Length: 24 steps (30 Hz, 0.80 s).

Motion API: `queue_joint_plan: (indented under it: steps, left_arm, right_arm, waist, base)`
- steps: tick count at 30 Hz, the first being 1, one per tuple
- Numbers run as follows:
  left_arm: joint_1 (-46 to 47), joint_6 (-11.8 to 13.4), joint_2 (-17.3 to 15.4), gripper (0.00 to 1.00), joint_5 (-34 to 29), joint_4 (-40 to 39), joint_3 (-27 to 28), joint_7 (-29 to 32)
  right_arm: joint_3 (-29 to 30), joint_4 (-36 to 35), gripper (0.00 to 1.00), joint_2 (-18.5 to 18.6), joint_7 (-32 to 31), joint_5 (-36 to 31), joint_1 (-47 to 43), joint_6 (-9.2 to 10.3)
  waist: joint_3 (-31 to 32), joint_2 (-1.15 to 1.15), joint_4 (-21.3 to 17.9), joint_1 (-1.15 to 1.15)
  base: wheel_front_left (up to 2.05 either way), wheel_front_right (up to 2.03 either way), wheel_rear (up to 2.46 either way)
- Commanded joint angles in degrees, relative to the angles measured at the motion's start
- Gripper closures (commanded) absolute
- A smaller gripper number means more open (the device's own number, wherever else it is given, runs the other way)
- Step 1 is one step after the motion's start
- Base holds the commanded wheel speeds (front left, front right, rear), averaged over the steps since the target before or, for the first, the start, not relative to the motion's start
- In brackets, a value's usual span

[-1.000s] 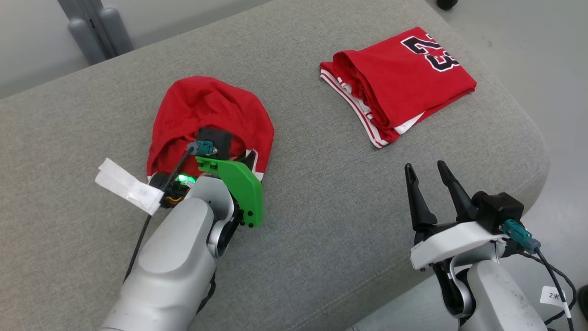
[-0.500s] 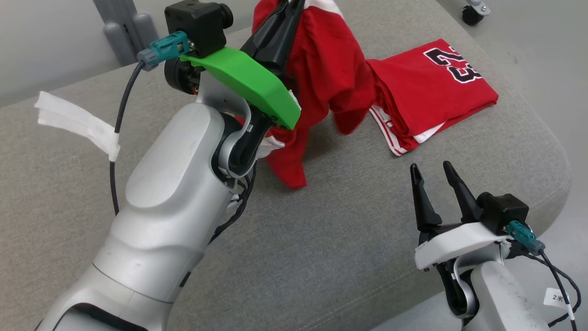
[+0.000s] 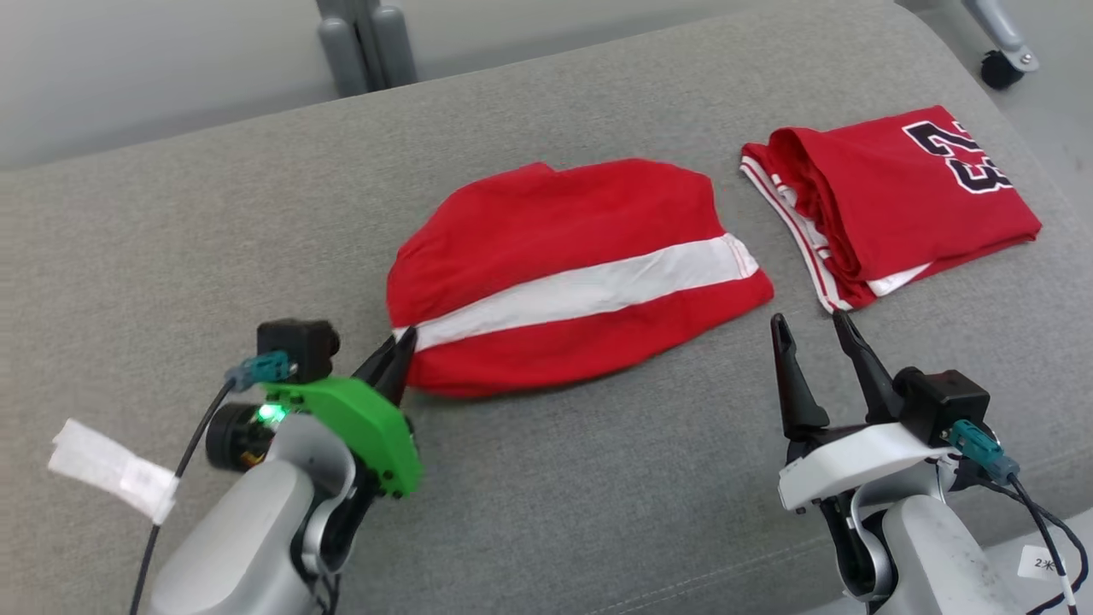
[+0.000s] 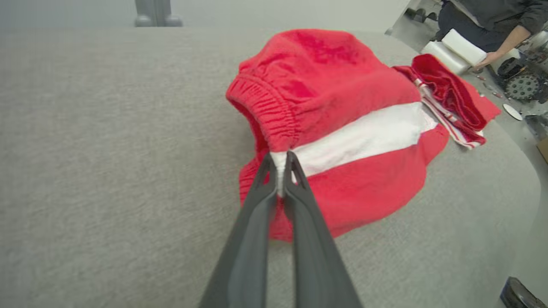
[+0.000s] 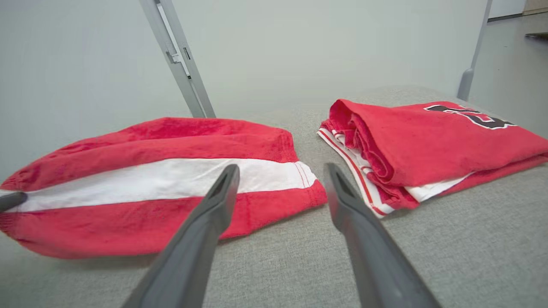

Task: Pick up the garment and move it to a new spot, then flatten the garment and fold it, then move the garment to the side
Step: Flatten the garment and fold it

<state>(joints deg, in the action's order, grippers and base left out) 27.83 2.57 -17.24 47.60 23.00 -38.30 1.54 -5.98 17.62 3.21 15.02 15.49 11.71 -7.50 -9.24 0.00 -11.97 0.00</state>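
One pair of red shorts point(image 3: 581, 273) w/ a white stripe lay spread on the grey cushion point(image 3: 555, 512), just left of the folded jersey point(image 3: 905, 205). Left gripper point(image 3: 400, 343) was pinched tight on the waistband point(image 4: 274, 115), at the end farthest from the jersey. Right gripper point(image 3: 811, 329) sat wide apart & empty, just in front of the jersey's near corner.
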Motion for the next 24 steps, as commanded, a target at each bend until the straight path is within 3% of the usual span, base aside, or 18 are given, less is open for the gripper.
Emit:
queue_joint_plan:
  steps: [1, 11, 12, 13, 14, 24]
  left_arm:
    - [-1.5, 0.7, -1.3, 1.00, -0.5, 0.1, 0.2, -0.1]
    - [-5.6, 4.1, -3.3, 1.00, -2.0, 2.1, 1.2, -5.1]
    - [-5.6, 4.1, -3.1, 0.81, -2.5, 2.7, 1.0, -6.0]
    - [-5.7, 4.2, -2.8, 0.07, -2.9, 3.1, 1.0, -7.0]
    - [-5.9, 4.1, -2.4, 0.00, -3.1, 3.6, 1.1, -8.2]
    - [-10.3, 1.5, 0.9, 0.00, -1.5, 4.1, 6.3, -16.4]
  right_arm:
    - [-0.1, -0.1, 0.00, 0.3, 0.1, -0.3, 0.0, 0.02]
    - [-0.4, 0.4, 0.00, 0.7, -0.2, -0.4, 0.2, 0.02]
    - [-0.3, 0.4, 0.00, 0.7, -0.3, -0.4, 0.1, 0.02]
    - [-0.4, 0.4, 0.00, 0.8, -0.4, -0.5, 0.0, 0.02]
    - [-0.3, 0.5, 0.00, 0.8, -0.5, -0.5, -0.1, 0.02]
    - [0.7, -0.6, 0.00, 1.7, -1.2, -0.6, -1.3, 0.02]
  waist:
    - [0.0, 0.00, 2.8, 0.00]
    - [1.0, 0.00, 6.5, 0.00]
    - [1.2, 0.00, 6.7, 0.00]
    - [1.4, 0.00, 6.9, 0.00]
    - [1.7, 0.00, 7.1, 0.00]
    - [4.4, 0.00, 8.3, 0.00]
  base:
    - [0.00, 0.00, 0.00]
    - [0.00, 0.00, 0.00]
    - [0.00, 0.00, 0.00]
    - [0.00, 0.00, 0.00]
    - [0.00, 0.00, 0.00]
    - [0.00, 0.00, 0.00]
